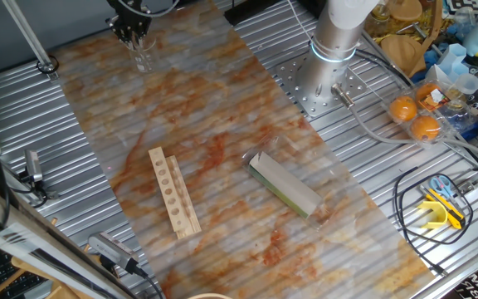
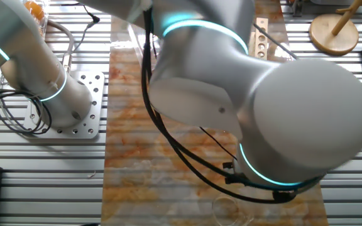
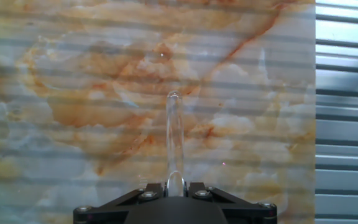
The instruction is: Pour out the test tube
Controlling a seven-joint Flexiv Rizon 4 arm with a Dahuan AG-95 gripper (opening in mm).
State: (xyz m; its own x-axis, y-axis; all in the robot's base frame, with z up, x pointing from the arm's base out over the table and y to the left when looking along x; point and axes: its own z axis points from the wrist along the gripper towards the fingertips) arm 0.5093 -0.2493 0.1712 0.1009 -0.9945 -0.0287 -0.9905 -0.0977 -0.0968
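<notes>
In the hand view, a clear glass test tube [image 3: 174, 134] points straight away from the hand over the marbled mat. My gripper [image 3: 174, 185] is shut on its near end, with a finger close on each side. Whether anything is inside the tube I cannot tell. In one fixed view the gripper [image 1: 131, 31] hangs at the middle of the mat's far end, just above a small clear glass beaker [image 1: 143, 58]. The other fixed view shows mostly the arm, with the beaker's rim [image 2: 230, 210] at the bottom edge.
A wooden test tube rack [image 1: 173, 193] lies flat in the middle of the mat, and a green and white box [image 1: 283, 183] lies to its right. The robot base [image 1: 329, 71] stands at the right edge of the mat. Cables, scissors and clutter lie on the right side of the table.
</notes>
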